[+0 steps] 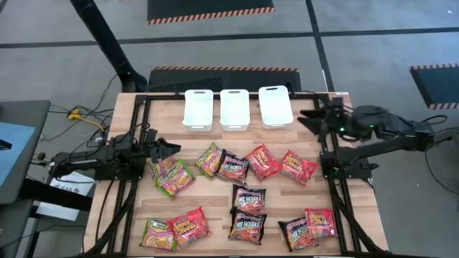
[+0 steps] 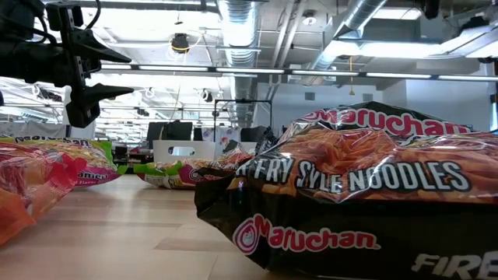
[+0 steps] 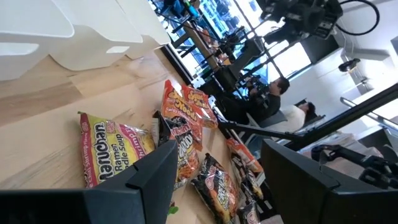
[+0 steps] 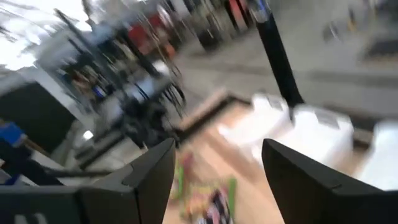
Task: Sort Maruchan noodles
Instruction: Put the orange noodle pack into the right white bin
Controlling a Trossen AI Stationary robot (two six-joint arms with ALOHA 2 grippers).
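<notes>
Left gripper [image 1: 171, 149] is seen with its fingers spread wide and nothing between them, held above the left side of the table [image 1: 215, 215], just beside a green-yellow packet [image 1: 176, 178] that lies under and slightly in front of its tips. Right gripper [image 1: 307, 118] is likewise spread wide and empty, raised at the right rear of the table next to the rightmost of three white bins [image 1: 275, 106], which stand in a row along the far edge; no packet is touched by it, and the closest one, a red-orange packet [image 1: 298, 167], lies well apart from it toward the table's middle. The Maruchan noodles [image 1: 233, 166] are scattered flat over the middle and front of the wooden top: a middle row of green-yellow, dark and red-orange packets, two dark packets [image 1: 248, 211] stacked one behind the other at front centre, a green-yellow and a red-orange pair [image 1: 175, 229] at front left, and a dark and a red-orange pair [image 1: 310, 228] at front right. None of the packets is seen inside the bins. In the left wrist view, the green-yellow packet [image 3: 112, 146] is seen just beyond the spread fingers [image 3: 140, 180], with dark and red-orange packets farther on.
</notes>
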